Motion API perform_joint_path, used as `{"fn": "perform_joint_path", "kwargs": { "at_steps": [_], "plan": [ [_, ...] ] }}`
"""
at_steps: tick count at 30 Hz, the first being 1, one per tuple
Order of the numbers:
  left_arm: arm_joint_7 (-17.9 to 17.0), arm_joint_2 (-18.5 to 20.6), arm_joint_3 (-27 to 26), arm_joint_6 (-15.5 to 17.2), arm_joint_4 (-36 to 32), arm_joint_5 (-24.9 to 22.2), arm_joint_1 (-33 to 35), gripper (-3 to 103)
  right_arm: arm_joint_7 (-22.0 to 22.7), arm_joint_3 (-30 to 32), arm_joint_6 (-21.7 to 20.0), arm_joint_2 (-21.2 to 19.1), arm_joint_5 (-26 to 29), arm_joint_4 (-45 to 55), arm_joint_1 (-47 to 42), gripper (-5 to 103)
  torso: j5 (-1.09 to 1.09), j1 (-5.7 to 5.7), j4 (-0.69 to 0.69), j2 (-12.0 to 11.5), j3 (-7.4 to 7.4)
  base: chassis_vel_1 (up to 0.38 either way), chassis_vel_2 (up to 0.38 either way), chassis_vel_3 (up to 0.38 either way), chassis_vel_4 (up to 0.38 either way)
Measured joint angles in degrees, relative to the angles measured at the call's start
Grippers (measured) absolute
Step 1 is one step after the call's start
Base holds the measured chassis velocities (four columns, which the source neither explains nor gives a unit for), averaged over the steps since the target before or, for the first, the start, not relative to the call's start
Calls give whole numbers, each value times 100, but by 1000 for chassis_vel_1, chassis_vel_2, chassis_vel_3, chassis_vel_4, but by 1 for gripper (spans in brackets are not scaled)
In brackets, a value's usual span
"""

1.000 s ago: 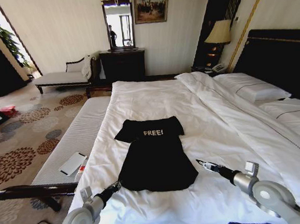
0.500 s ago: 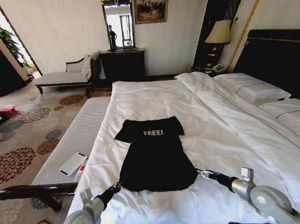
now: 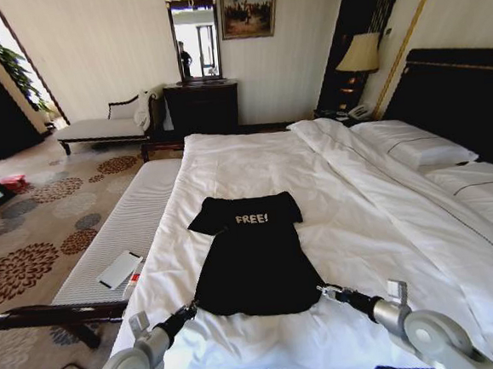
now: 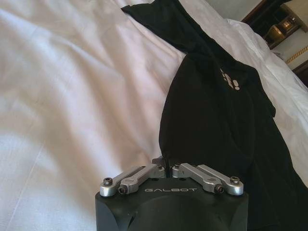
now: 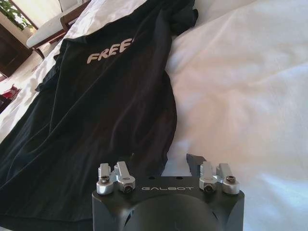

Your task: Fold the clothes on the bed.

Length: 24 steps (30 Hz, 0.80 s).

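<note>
The clothes, one black T-shirt [image 3: 252,252] with white "FREE!" lettering, lie flat on the bed [image 3: 360,218], collar toward the far end. My left gripper [image 3: 190,308] sits at the hem's near left corner. In the left wrist view its fingertips [image 4: 166,161] are shut together right on the edge of the T-shirt [image 4: 216,110]. My right gripper [image 3: 323,289] is at the hem's near right corner. In the right wrist view it [image 5: 159,166] is open, and the side edge of the T-shirt [image 5: 106,96] lies between its fingers.
A striped cushioned bench [image 3: 130,228] runs along the bed's left side with a flat white object [image 3: 119,269] on it. Pillows [image 3: 414,146] and a dark headboard [image 3: 462,99] are at the right. White duvet surrounds the shirt on all sides.
My right gripper has moved left and down to the shirt's right hem corner. The left gripper has stayed almost where it was at the left corner.
</note>
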Motion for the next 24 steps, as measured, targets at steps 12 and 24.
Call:
{"fn": "perform_joint_path", "kwargs": {
  "at_steps": [12, 24],
  "plan": [
    [71, -7, -40, -59, 7, 12, 77, 2, 15, -8, 45, 45, -131, -3, -48, 19, 0, 0, 0, 0, 0, 0, 0, 0, 0],
    [213, 34, -294, -169, -251, 107, 611, 2, -52, 126, 207, 145, -414, 198, -280, 0, 0, 0, 0, 0, 0, 0, 0, 0, 0]
  ]
}}
